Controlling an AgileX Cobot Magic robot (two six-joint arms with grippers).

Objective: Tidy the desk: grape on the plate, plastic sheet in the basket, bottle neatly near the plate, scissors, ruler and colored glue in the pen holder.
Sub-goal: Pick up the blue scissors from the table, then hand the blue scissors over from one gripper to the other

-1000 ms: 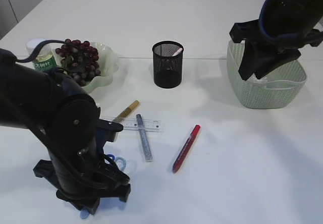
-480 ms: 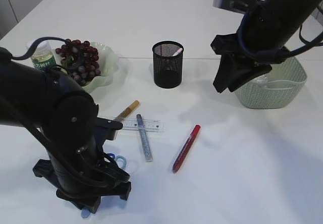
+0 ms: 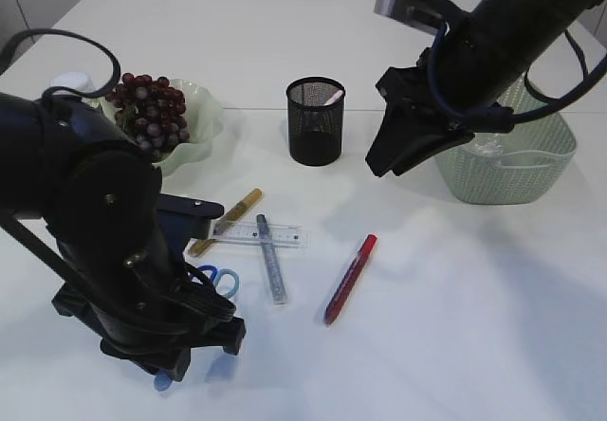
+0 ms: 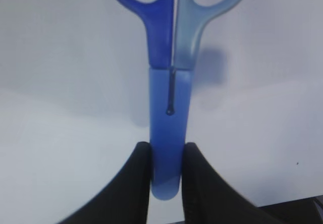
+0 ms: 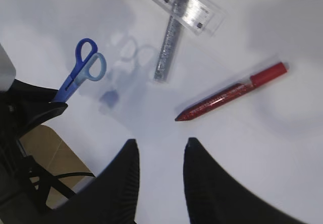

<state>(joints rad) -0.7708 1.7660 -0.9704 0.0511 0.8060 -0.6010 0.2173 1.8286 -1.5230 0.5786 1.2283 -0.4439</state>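
Left gripper [image 4: 166, 176] was clamped on the sheathed blade end of the scissors [image 4: 171, 57], handles pointing away from the wrist, lifted just clear of the table at near left. Right gripper [image 5: 160, 176] was empty, jaws moderately apart, hanging just right of the holder.

Scene state:
- holder [image 3: 316, 121] far centre, something pink already inside
- ruler [image 3: 258, 234] flat, left of centre, grey glue [image 3: 269, 258] lying across it, gold glue [image 3: 226, 220] partly under it
- grapes [image 3: 150, 108] on plate [image 3: 203, 108], far left
- basket [image 3: 507, 160] far right, clear sheet seemingly in it

Step in hand, by my read: scissors to holder. Next move would need the left arm to carry them far and right, tip them upright over the holder rim, then release. Right gripper wasn't lined up to descend on the red glue.
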